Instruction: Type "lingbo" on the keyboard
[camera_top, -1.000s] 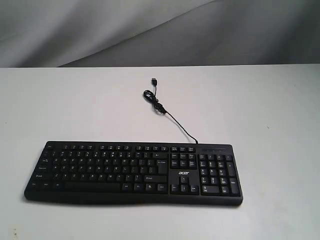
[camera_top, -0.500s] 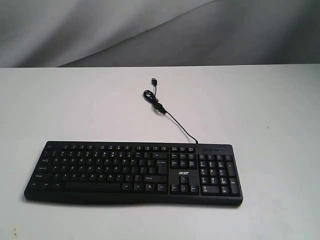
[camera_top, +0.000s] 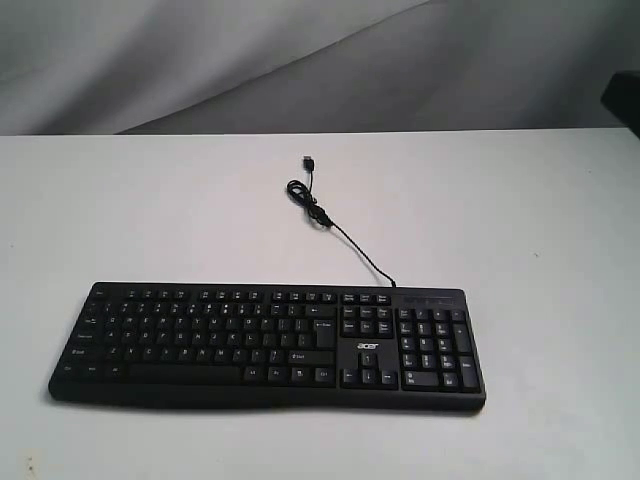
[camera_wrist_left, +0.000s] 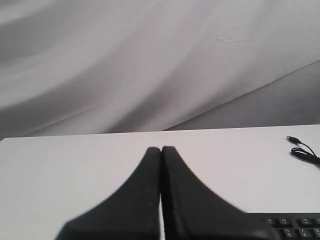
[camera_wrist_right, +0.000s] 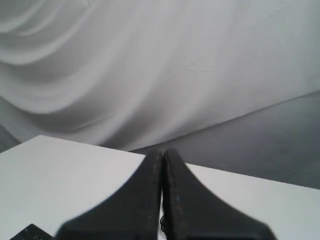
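Currently both sets of jaws are closed: in each wrist view the two fingers meet with no gap and hold nothing. Neither is over the keys yet. A dark shape (camera_top: 626, 100) shows at the right edge of the exterior view, possibly the right arm; I cannot tell.

The keyboard (camera_top: 270, 345) lies flat on the white worktop (camera_top: 520, 220), near its front edge, number pad to the right. Its cable (camera_top: 340, 232) runs away from the back edge and ends in a small coil, with the USB plug (camera_top: 309, 161) lying free on the worktop.

Risks as I judge them:
- Key legends are too small to read in the exterior view, so I would be aiming by position in the rows. A wrong neighbour for "l" or "i" is likely.
- The closed tips look broad beside a single key and could press two at once.
- Nothing pins the keyboard down, so an angled push could slide it.
- With the plug free, I get no typed feedback to catch errors.
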